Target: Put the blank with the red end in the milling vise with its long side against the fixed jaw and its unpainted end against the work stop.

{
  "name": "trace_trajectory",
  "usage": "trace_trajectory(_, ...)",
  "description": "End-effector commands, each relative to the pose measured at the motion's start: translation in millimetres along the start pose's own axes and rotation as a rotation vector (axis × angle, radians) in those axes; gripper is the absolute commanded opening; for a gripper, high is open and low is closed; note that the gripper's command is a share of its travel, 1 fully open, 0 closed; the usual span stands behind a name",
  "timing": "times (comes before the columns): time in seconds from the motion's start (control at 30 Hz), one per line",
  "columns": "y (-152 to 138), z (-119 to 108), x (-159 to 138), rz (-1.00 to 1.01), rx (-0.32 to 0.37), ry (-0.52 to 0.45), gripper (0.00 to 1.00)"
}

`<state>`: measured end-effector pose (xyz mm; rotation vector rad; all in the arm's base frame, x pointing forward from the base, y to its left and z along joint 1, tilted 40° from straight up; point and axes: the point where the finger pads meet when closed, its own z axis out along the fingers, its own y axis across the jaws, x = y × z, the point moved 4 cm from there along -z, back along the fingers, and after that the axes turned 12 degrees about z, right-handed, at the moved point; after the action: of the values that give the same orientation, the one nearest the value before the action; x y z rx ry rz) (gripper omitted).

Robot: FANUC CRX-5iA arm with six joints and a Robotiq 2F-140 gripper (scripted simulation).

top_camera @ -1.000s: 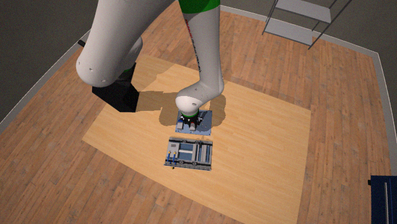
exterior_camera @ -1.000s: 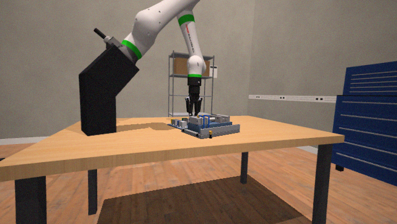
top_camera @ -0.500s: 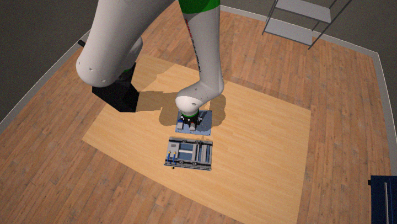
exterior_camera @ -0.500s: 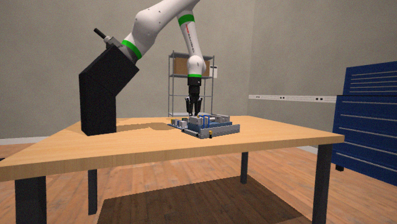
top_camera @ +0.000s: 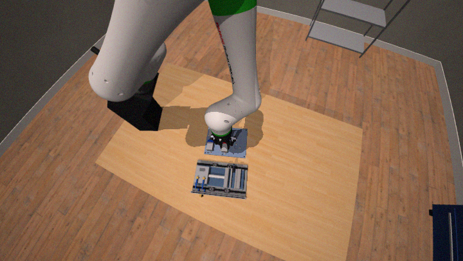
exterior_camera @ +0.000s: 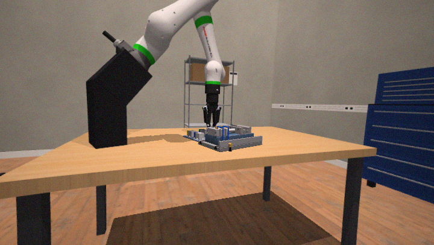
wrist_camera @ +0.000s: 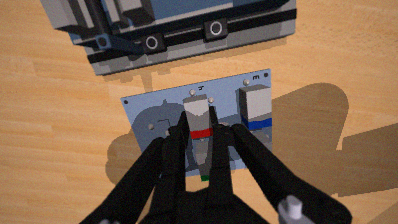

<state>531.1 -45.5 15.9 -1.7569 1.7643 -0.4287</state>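
Closest to us in the wrist view, the matte black two-finger gripper point(wrist_camera: 199, 137) is clenched on the grey rectangular metal blank with the red band point(wrist_camera: 198, 120), one slim finger point(wrist_camera: 177, 145) pressed against each long side. That blank sits over the flat pale-blue steel plate point(wrist_camera: 145, 107), among its small round silver pins point(wrist_camera: 192, 92); whether it rests on the plate or hangs just above it, we cannot tell. Just beside it stands a second grey blank with a blue band point(wrist_camera: 255, 105). A green-tipped end point(wrist_camera: 204, 177) peeks out below the fingers. Beyond the plate, on the smooth light wooden table point(wrist_camera: 50, 125), lies the blocky grey-and-blue milling vise point(wrist_camera: 180, 37), its jaws apart.
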Motion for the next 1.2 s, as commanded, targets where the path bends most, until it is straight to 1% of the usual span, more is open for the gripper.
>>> trace_trajectory(0.0, -0.3, -0.3, 0.1, 0.0, 0.001, 0.0, 0.1)
trace_trajectory(0.53, -0.3, -30.3, 0.1, 0.0, 0.0, 0.0, 0.1)
trace_trajectory(0.63, -0.3, -31.1, 0.3, 0.0, 0.001, 0.0, 0.1)
trace_trajectory(1.1, -0.4, -59.1, 0.2, 0.0, 0.001, 0.0, 0.1)
trace_trajectory(1.17, -0.4, -59.1, 0.2, 0.0, 0.001, 0.0, 0.1)
